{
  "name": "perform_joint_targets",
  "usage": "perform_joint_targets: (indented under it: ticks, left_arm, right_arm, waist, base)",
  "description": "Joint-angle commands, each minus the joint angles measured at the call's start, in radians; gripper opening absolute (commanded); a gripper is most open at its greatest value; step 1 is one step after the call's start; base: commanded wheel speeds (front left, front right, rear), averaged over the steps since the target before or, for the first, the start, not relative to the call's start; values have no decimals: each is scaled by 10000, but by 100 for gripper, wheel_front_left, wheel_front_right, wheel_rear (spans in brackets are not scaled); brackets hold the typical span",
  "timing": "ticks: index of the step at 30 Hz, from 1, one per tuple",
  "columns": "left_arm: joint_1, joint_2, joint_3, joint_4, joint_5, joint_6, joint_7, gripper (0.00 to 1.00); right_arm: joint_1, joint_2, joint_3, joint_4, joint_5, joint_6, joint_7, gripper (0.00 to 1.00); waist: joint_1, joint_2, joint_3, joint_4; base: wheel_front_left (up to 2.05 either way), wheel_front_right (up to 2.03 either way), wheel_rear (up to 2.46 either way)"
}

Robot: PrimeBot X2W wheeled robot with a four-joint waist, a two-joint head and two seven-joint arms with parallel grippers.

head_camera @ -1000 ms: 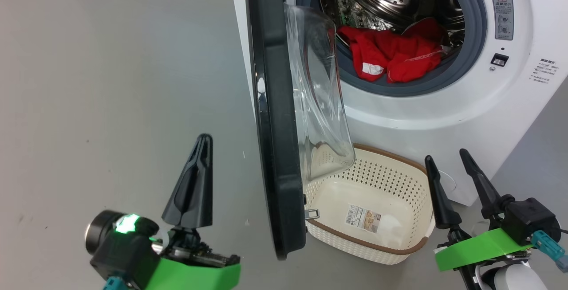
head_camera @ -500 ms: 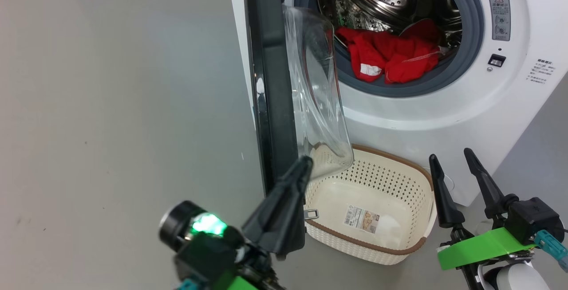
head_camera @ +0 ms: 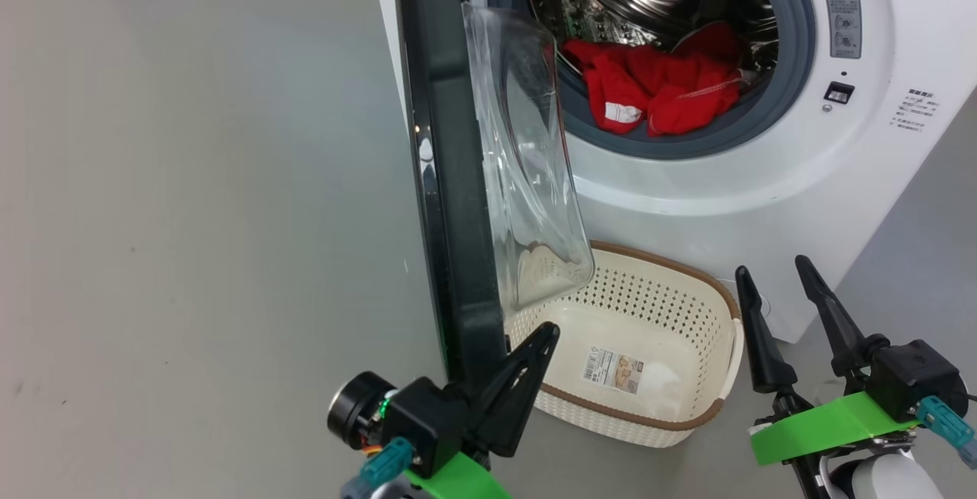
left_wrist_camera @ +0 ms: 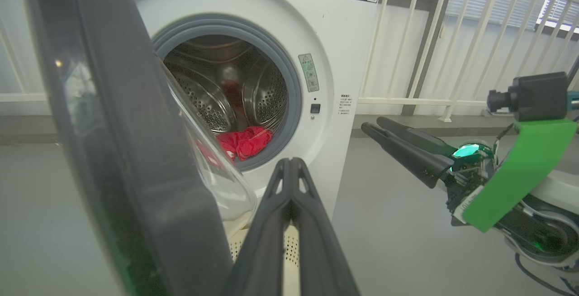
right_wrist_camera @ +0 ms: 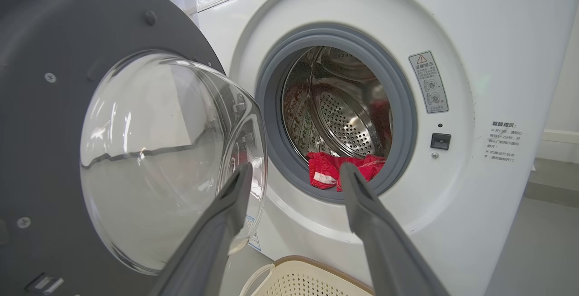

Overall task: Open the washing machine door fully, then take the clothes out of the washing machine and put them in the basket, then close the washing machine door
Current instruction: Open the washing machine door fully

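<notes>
The washing machine [head_camera: 687, 186] stands with its door [head_camera: 450, 217] swung out edge-on, the glass bowl [head_camera: 527, 178] facing the drum. Red clothes [head_camera: 656, 87] lie at the drum's front lip, one showing a white tag. The basket [head_camera: 664, 259] sits empty on the floor under the opening. My left gripper [head_camera: 548, 331] is shut with nothing in it, by the door's lower edge on the glass side, over the basket's near left corner. Whether it touches the door I cannot tell. My right gripper [head_camera: 771, 268] is open and empty, right of the basket. The right wrist view looks at the clothes [right_wrist_camera: 330, 171] between its fingers.
Bare grey floor spreads left of the door [left_wrist_camera: 126, 151]. A white railing [left_wrist_camera: 452, 38] runs behind the machine [left_wrist_camera: 334, 38] in the left wrist view, where my right gripper [left_wrist_camera: 373, 126] also shows. The basket's rim [right_wrist_camera: 298, 278] lies below the drum opening.
My left gripper has swung right, from the floor outside the door to its lower edge on the glass side. The head camera shifted slightly. The right arm has stayed put.
</notes>
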Motion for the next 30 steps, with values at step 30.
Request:
perform_joint_targets:
  ticks: [30]
  left_arm:
    - [-364, 654, 1635, 658, -482, 1431, -475, 0]
  right_arm:
    - [-224, -9, 568, -29, 237, 63, -63, 100]
  waist:
    - [0, 0, 204, 187]
  base:
    - [0, 0, 0]
